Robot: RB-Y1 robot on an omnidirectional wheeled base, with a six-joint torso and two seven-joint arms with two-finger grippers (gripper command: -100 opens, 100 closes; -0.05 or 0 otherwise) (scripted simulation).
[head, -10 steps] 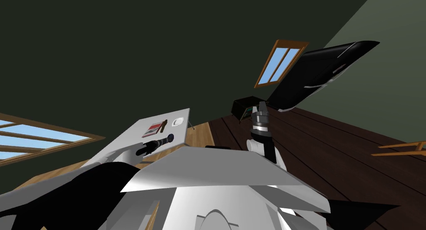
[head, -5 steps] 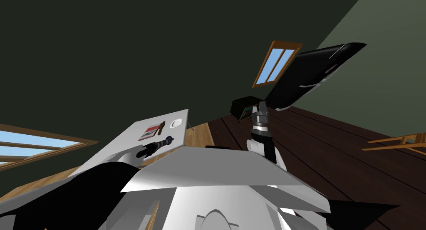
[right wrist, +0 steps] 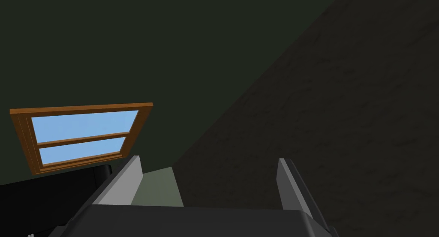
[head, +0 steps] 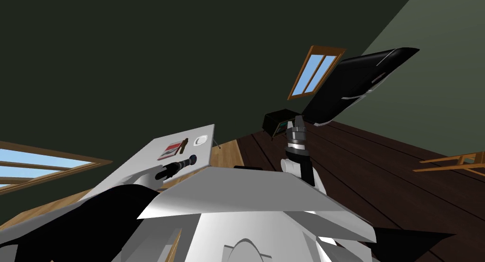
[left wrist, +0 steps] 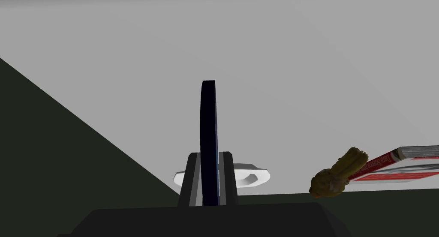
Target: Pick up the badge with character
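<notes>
Wrist view reveals left tool clamping the dark badge edge-on.

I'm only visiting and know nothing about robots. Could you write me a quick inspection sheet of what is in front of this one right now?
Surface: white table, flat top.
Job's things: thin dark blue badge, seen edge-on, clamped in the left gripper; I cannot tell whether it is clear of the table.
Clutter: white round dish beyond the badge; yellow-brown lump beside a red and white book.
Grippers: left shut on the badge; right gripper open, holding nothing, off to the table's side.
Cables: nothing seen.
Surroundings: dark green walls, wood-framed window, dark plank floor, small dark box by the wall.
</notes>
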